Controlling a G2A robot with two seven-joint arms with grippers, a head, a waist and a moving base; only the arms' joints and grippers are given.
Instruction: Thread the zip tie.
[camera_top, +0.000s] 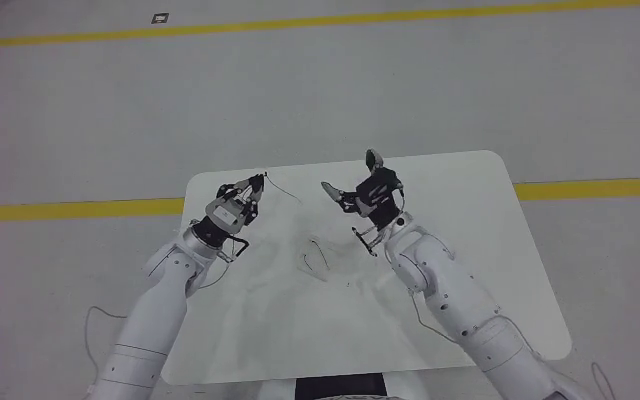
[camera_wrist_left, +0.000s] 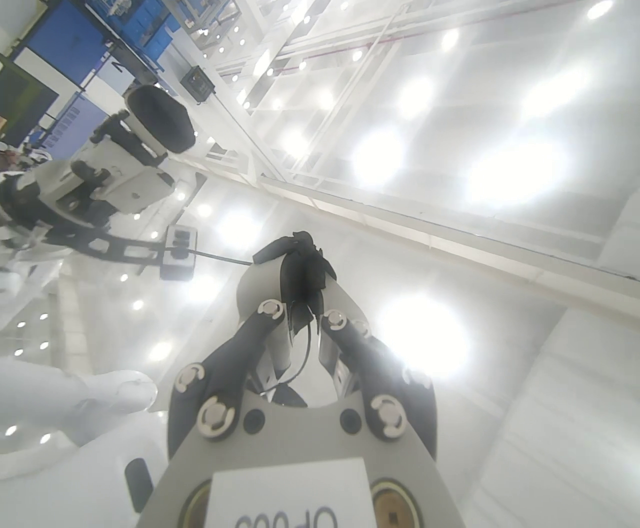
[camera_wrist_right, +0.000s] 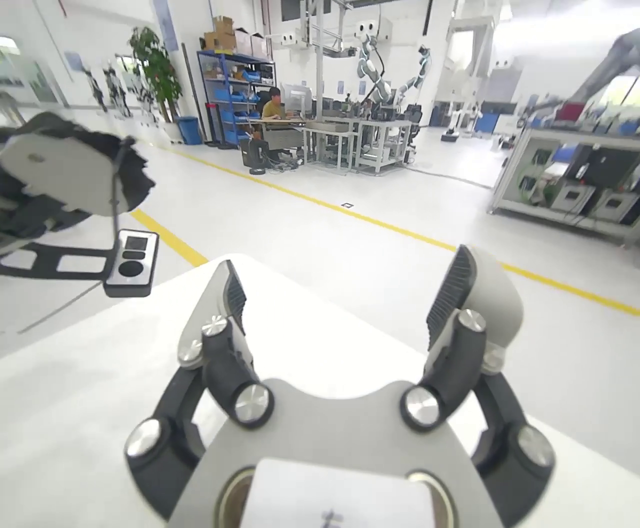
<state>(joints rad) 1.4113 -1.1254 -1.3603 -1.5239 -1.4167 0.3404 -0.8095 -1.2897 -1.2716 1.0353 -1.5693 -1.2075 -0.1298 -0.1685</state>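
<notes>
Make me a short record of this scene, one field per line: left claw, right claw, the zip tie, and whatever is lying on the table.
left claw: shut on the zip tie, over the table's far left corner
zip tie: thin dark strip sticking out from the left claw toward the right claw
right claw: open, empty, facing the left claw, apart from the zip tie
table: white, rounded corners
loose strips: thin pieces lying flat between the two arms, possibly more ties
</notes>
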